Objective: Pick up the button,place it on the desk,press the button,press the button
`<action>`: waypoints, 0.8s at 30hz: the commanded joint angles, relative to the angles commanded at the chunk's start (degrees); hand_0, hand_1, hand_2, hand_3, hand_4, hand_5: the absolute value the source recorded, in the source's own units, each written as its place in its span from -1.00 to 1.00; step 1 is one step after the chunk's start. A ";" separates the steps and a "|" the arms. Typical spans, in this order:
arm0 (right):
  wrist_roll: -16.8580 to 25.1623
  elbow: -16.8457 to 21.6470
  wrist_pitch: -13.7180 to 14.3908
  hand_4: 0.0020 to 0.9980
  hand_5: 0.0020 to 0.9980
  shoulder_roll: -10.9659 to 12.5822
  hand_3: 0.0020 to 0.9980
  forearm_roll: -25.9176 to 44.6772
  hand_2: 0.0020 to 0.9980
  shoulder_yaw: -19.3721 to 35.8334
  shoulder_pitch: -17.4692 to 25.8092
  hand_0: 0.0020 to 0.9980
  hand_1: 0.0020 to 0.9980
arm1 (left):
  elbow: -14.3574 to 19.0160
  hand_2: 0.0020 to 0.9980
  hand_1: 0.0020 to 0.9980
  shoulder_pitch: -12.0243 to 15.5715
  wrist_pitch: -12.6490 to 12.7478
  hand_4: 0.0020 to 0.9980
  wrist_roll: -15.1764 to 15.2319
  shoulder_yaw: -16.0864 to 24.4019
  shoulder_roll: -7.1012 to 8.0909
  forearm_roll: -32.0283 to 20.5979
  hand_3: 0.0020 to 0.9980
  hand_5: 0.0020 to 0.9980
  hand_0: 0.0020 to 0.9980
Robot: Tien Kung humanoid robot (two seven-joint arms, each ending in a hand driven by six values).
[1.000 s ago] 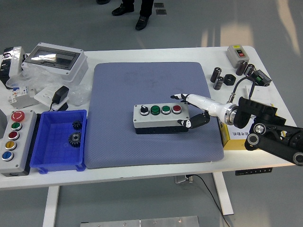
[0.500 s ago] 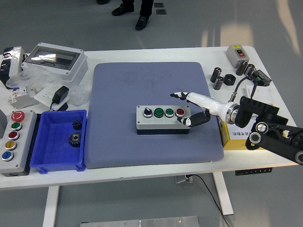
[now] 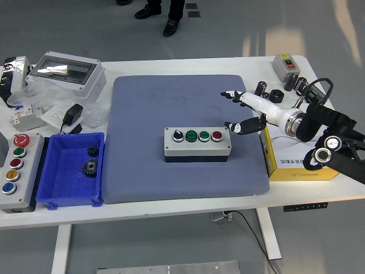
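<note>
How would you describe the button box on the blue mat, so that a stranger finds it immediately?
Look at the large blue-grey mat in the middle of the white table. On its front half lies a long grey button box, with the right hand open just beyond its right end. It carries one black knob, two green buttons and one red button in a row, unlike the five-button box at the table's left edge.

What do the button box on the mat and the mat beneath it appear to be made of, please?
The button box looks like moulded plastic: a matte light-grey lid over a dark base, with glossy coloured caps. The mat seems to be a soft foam or rubber pad with a fabric-like face, judging by its fine dotted weave, rounded corners and dull blue-grey surface; which one cannot be told from the picture.
</note>
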State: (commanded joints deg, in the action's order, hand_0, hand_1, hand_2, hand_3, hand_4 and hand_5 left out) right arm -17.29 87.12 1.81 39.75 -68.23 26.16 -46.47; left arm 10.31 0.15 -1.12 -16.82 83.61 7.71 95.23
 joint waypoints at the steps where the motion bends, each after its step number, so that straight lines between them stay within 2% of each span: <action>1: -0.84 0.30 -0.90 0.24 -0.78 0.13 1.00 -0.35 1.00 0.47 -0.08 0.93 0.94 | 0.00 0.01 0.10 0.02 0.00 -0.04 0.00 0.01 0.00 0.01 0.15 -0.62 0.24; 4: -4.20 1.82 -5.08 0.24 -0.78 0.81 1.00 -0.75 1.00 2.72 -0.55 0.93 0.94 | 0.00 0.01 0.10 0.07 -0.02 -0.04 0.01 0.00 0.05 -0.04 0.15 -0.62 0.24; 5: -5.21 2.39 -6.57 0.00 -0.54 1.07 0.90 -0.47 0.41 3.48 -0.69 -0.02 0.25 | 0.00 0.01 0.10 0.06 -0.02 -0.04 0.02 0.02 0.08 -0.03 0.15 -0.62 0.24; 10: -7.90 4.16 -12.73 0.00 -0.54 1.57 0.90 2.46 0.41 5.67 -1.65 -0.02 0.25 | 0.00 0.01 0.10 0.10 -0.01 -0.04 -0.02 0.06 0.18 -0.12 0.15 -0.62 0.24; 11: -8.42 4.33 -13.98 -0.28 -0.94 1.45 0.46 3.30 -0.46 5.80 -1.95 -0.95 -0.70 | 0.00 0.01 0.10 0.13 -0.02 -0.04 -0.04 0.06 0.19 -0.13 0.16 -0.62 0.24; 14: -9.98 4.42 -17.03 -0.28 -0.94 0.58 0.46 4.86 -0.46 5.19 -3.12 -0.95 -0.70 | 0.00 0.01 0.10 0.18 -0.07 -0.04 -0.14 0.02 0.17 -0.16 0.16 -0.62 0.24; 16: -10.75 4.20 -17.84 -0.28 -0.94 -0.18 0.46 4.92 -0.46 4.56 -3.87 -0.95 -0.70 | 0.00 0.01 0.10 0.18 -0.09 -0.04 -0.18 0.05 0.14 -0.14 0.16 -0.62 0.24; 17: -11.11 4.08 -18.07 -0.38 -0.99 -0.56 0.46 4.79 -0.54 4.27 -4.22 -1.00 -0.79 | 0.00 0.01 0.10 0.17 -0.10 -0.04 -0.19 0.03 0.12 -0.16 0.16 -0.62 0.24; 24: -12.86 2.97 -17.96 -0.41 -0.98 -1.84 0.47 3.04 -0.55 2.92 -5.19 -1.00 -0.80 | 0.00 0.01 0.10 0.14 -0.16 -0.04 -0.29 0.01 0.09 -0.16 0.16 -0.62 0.24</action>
State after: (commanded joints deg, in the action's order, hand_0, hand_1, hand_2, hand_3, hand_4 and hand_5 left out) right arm -30.16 90.10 -16.15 37.91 -65.19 29.08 -51.66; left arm 10.31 0.29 -1.28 -17.12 83.62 7.80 95.07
